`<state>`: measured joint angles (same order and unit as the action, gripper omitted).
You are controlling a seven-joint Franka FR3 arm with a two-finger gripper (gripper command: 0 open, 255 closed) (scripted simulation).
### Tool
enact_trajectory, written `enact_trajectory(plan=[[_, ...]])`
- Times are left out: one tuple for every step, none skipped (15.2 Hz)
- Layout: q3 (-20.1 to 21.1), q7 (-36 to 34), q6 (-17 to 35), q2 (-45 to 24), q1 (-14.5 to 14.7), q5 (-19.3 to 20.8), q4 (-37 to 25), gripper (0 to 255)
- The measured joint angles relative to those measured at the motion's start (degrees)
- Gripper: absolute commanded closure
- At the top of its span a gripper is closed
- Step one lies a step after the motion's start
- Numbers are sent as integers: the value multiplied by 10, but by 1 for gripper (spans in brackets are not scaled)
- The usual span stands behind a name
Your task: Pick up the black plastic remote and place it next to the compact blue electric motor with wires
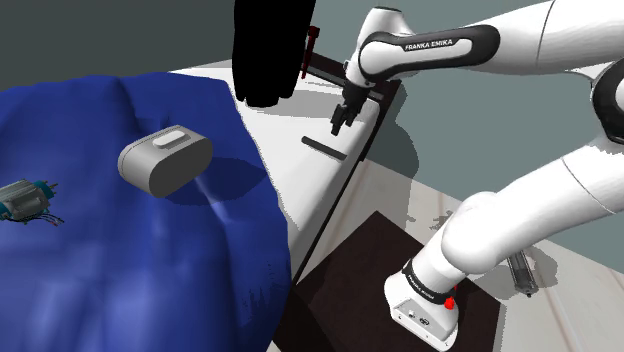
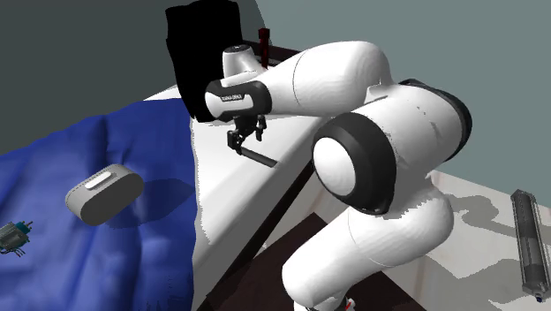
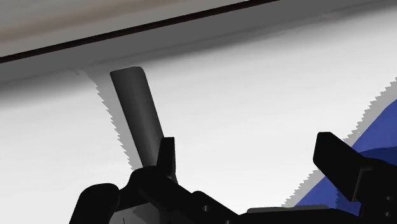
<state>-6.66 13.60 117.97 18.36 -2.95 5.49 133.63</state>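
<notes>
Remote (image 1: 325, 148), a slim dark bar, lies on the white surface (image 1: 300, 185) beside the blue blanket (image 1: 150, 260). The claw (image 1: 340, 120) hovers just above it, spread and empty. This looks like the approach. Next, centre over the bar, lower and pinch. The motor (image 1: 25, 200) sits well apart.

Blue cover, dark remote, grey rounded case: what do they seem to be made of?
The blue cover looks like soft matte cloth: it lies in folds and humps. The remote is a smooth dark grey bar with a dull sheen, perhaps plastic. The grey case is plain, smooth, matte; material unclear.
</notes>
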Motion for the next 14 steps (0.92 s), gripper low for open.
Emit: enact_trajectory(plan=[[-5,10,13,-16,-1,1,-3,0],[-9,20,22,-32,-2,1,-10,0],[-15,32,36,-52,-4,1,-15,0],[-17,40,51,-77,-3,0,-25,0],[-21,51,64,-98,-4,-2,-34,0],[-27,65,77,-116,-7,-2,-38,0],[-31,77,85,-141,-8,-6,-55,0],[-33,87,94,-165,-9,-9,-71,0],[-34,95,102,-186,-9,-12,-83,0],[-36,107,110,-206,-12,-15,-96,0],[-38,119,119,-230,-15,-19,-109,0],[-40,130,125,-250,-18,-23,-123,0],[-40,137,129,-264,-20,-25,-133,0],[-40,140,134,-271,-21,-26,-135,0]])
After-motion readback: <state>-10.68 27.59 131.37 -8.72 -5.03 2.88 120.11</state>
